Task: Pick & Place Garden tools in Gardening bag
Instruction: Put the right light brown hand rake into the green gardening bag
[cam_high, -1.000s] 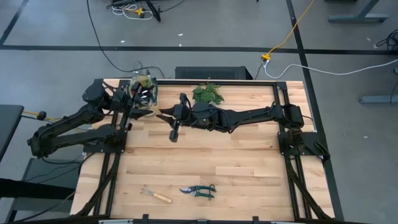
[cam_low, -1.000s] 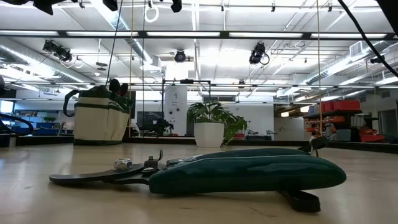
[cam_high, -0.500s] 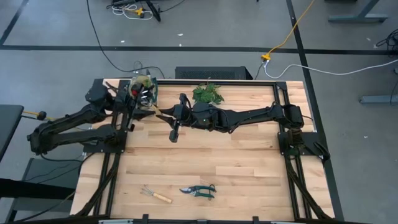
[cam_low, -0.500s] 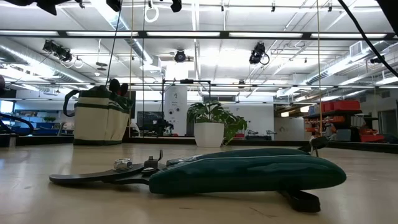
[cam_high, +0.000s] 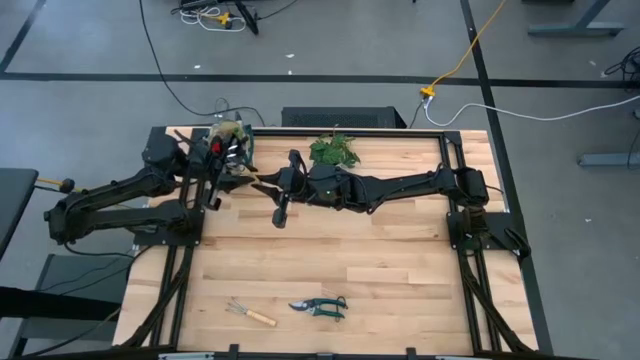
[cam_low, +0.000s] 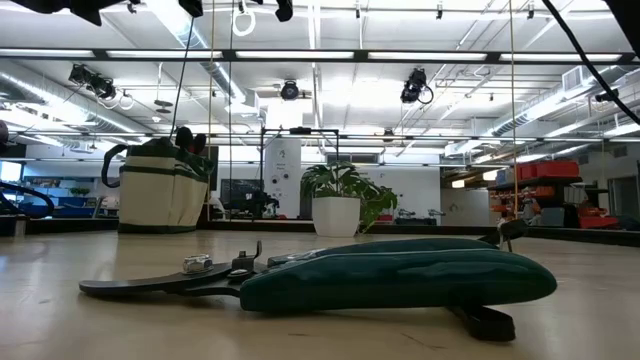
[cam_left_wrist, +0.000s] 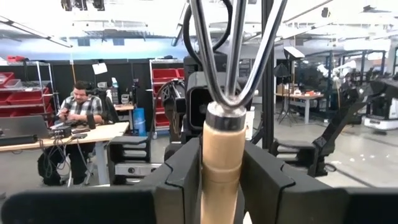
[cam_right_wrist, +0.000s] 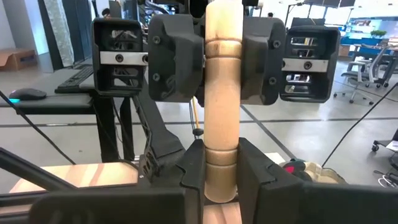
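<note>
A wooden-handled tool with metal prongs (cam_high: 256, 179) hangs above the table's far left part, just right of the beige gardening bag (cam_high: 228, 140). My left gripper (cam_left_wrist: 222, 180) is part open around its handle and my right gripper (cam_right_wrist: 222, 174) is shut on it. They face each other over it, and the left gripper (cam_right_wrist: 222, 62) shows higher up the handle in the right wrist view. The bag (cam_low: 160, 190) stands upright on its base, with dark items sticking out of its top. Teal-handled shears (cam_high: 320, 306) and a small wooden-handled rake (cam_high: 248, 314) lie flat near the table's front edge. My left gripper has the wooden handle just below its metal collar (cam_left_wrist: 222, 146) between its two part-open fingers. It comes from the table's left side. The prongs (cam_left_wrist: 231, 56) stick out past the fingers, and the tool is clear of the table. My right gripper pinches the handle at its grooved part (cam_right_wrist: 222, 134) between its two fingers. It comes level from the table's right side. The handle runs on past the fingers to the left gripper.
A leafy plant in a white pot (cam_high: 335, 150) stands at the far edge, right of the bag and just behind my right arm. The bare wooden tabletop (cam_high: 380, 250) stretches between the arms and the tools at the front.
</note>
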